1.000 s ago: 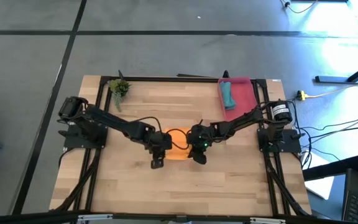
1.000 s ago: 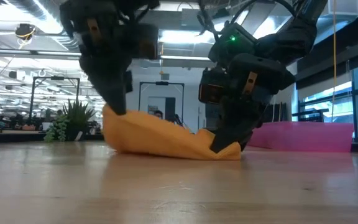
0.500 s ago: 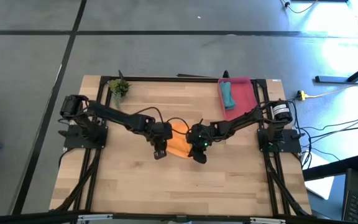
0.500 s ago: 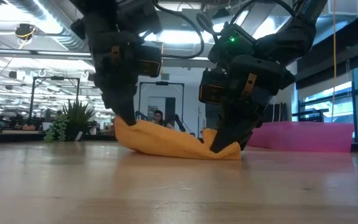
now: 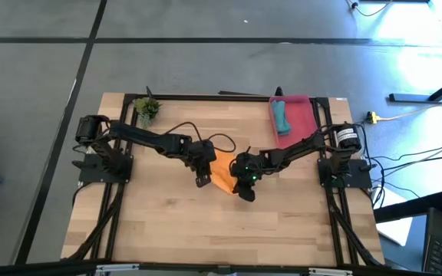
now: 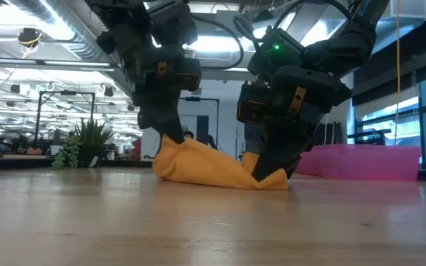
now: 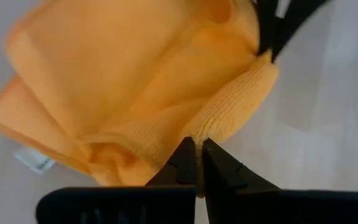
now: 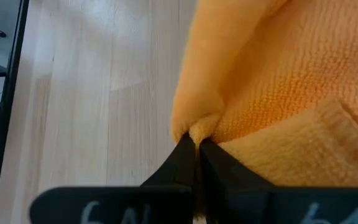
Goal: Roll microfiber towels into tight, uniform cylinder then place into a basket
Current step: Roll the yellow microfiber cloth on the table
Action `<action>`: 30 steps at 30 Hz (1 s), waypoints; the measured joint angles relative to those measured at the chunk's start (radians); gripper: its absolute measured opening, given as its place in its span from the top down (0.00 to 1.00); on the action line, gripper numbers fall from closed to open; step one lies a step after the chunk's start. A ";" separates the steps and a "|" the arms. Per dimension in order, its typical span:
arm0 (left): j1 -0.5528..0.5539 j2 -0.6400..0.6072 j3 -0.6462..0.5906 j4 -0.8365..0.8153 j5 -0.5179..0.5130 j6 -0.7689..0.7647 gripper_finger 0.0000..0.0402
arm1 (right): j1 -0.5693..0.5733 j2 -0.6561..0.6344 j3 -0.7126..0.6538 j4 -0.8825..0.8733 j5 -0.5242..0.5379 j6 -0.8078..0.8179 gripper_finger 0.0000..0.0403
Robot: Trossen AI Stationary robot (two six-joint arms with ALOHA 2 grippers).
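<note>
The orange microfiber towel (image 5: 222,175) lies bunched in a heap at the table's middle, its underside on the wood (image 6: 213,171). My left gripper (image 5: 202,179) is shut on its left end and my right gripper (image 5: 245,192) is shut on its near right corner. The teal towel (image 5: 281,116) lies rolled in the red-pink basket (image 5: 301,115) at the far right. In the low view the basket (image 6: 376,162) shows behind the right arm. My left gripper pinches a thick folded edge of the orange towel (image 7: 211,122) between its two fingertips, slanting down from the left. That end is raised a little (image 6: 174,146), and the cloth sags slack from it onto the table. My right gripper pinches a puckered corner of the orange towel (image 8: 199,128) between its fingertips, slanting down from the right. The corner (image 6: 274,177) sits low at the table, with the cloth slack beside it.
A small green plant (image 5: 146,109) stands at the far left corner and shows in the low view (image 6: 83,144). A black frame (image 5: 206,97) runs along the table's edges. Bare wood (image 5: 221,230) stretches toward the near edge.
My left gripper has gone toward the far edge and the right gripper, still shut on the towel's left end. The towel, stretched long between the grippers before, has drawn in to a shorter span. Its right corner has stayed in place.
</note>
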 joint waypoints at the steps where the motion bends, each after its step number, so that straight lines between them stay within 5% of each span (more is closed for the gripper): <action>1: 0.006 0.000 0.000 0.001 -0.004 -0.001 1.00 | 0.000 0.000 0.000 0.000 0.001 0.000 0.98; 30: 0.074 0.150 0.003 0.052 -0.039 0.011 1.00 | 0.002 0.002 -0.001 -0.002 -0.023 -0.003 0.98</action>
